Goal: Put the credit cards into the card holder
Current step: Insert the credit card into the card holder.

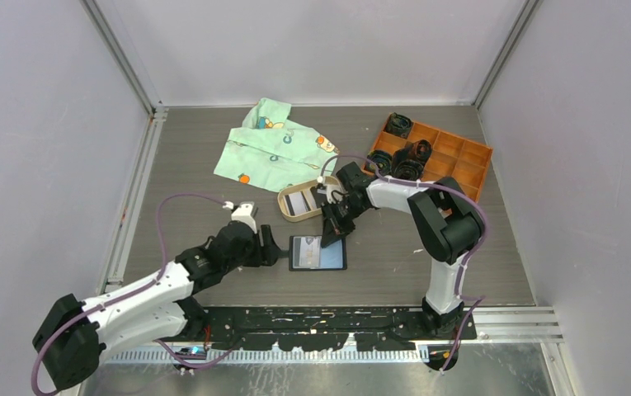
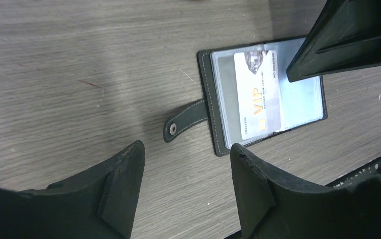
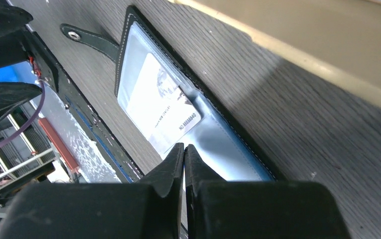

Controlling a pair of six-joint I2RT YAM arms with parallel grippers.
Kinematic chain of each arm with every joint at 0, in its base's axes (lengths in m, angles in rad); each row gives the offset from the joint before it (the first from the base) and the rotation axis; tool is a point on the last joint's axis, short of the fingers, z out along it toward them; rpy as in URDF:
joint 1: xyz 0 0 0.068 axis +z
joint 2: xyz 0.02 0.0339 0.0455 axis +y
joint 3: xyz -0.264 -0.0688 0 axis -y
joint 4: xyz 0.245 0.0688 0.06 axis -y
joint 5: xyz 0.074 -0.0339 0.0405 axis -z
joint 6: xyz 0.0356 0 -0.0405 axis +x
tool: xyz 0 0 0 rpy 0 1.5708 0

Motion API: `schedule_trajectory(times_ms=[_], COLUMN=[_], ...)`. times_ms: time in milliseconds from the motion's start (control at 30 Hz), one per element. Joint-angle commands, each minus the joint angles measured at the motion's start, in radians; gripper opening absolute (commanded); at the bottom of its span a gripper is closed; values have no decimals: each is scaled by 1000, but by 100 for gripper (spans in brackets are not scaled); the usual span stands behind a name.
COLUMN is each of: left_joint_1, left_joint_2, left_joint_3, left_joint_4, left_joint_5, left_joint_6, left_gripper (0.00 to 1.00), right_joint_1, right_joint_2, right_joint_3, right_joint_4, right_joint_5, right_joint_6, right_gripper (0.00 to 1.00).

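Observation:
The black card holder [image 1: 318,253] lies open and flat on the table, its snap tab [image 2: 183,119] pointing left. A whitish credit card [image 2: 260,97] marked VIP lies on its clear inner pocket, also seen in the right wrist view [image 3: 161,104]. My right gripper [image 3: 184,147] is shut, its tips at the card's near edge over the holder [image 3: 238,149]; nothing shows between the fingers. In the top view it [image 1: 331,238] hangs over the holder's right half. My left gripper [image 2: 186,149] is open and empty, just left of the snap tab [image 1: 272,247]. More cards [image 1: 302,200] lie in the tan tray.
The tan oval tray [image 1: 285,208] stands just behind the holder; its rim [image 3: 303,50] is close to my right gripper. An orange compartment box [image 1: 460,157] with black rolls is at the back right. A green patterned cloth [image 1: 270,153] lies at the back.

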Motion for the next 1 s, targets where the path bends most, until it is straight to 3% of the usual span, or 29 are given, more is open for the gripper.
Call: schedule_trajectory(times_ms=[0,233,500,967], left_joint_1=[16,27,46,53], left_joint_2=[52,188,276,320], left_joint_3=[-5,26,44,58], left_joint_4=[119,190,236,241], left_joint_5=[112,155,198,228], left_joint_6=[-22,-14,-5,4], left_gripper=[63,49,39,33], right_joint_1=[12,19,23,34], right_joint_2=[15,28,41,56], right_joint_3=[1,8,15,24], right_joint_4=[19,21,30,55], right_joint_5=[21,28,13,-29], right_joint_6=[1,8,23,52], right_gripper=[8,9,9,10])
